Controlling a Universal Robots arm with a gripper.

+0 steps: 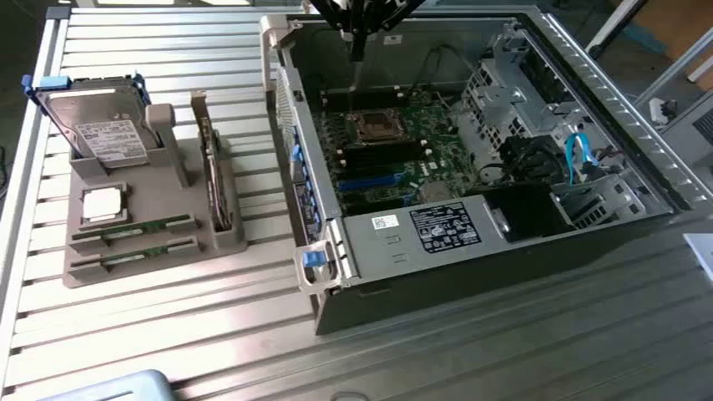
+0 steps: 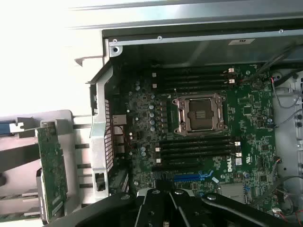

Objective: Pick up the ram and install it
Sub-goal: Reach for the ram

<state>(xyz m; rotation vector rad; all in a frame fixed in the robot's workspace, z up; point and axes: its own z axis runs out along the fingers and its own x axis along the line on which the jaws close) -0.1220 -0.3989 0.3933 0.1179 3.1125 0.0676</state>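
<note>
Right now, in the exterior view, your tool [image 1: 356, 57] hangs at the far end of the open computer case [image 1: 624, 92], above the motherboard [image 1: 390, 163] and just beyond the processor socket [image 1: 373, 125]. Its fingers are pressed together and it holds nothing. The ram [image 1: 136, 227] is well apart from it, lying flat in a slot of the grey holder [image 1: 145, 274] on the table [image 1: 167, 334], toward the exterior view's left. A second stick [image 1: 136, 254] lies in the next slot, nearer the holder's front edge. In the same holder you can see the square silver processor chip [image 1: 103, 203], the hard drive [image 1: 106, 134] standing on edge behind it, and the expansion card [image 1: 212, 180] upright beside them.

From the wrist view, you look past the closed tool [image 2: 164, 198] onto the board. The socket [image 2: 199, 113] sits between two banks of dark memory slots [image 2: 189, 75]. Outside the case wall, the expansion card [image 2: 51, 165] stands in the holder.
</note>
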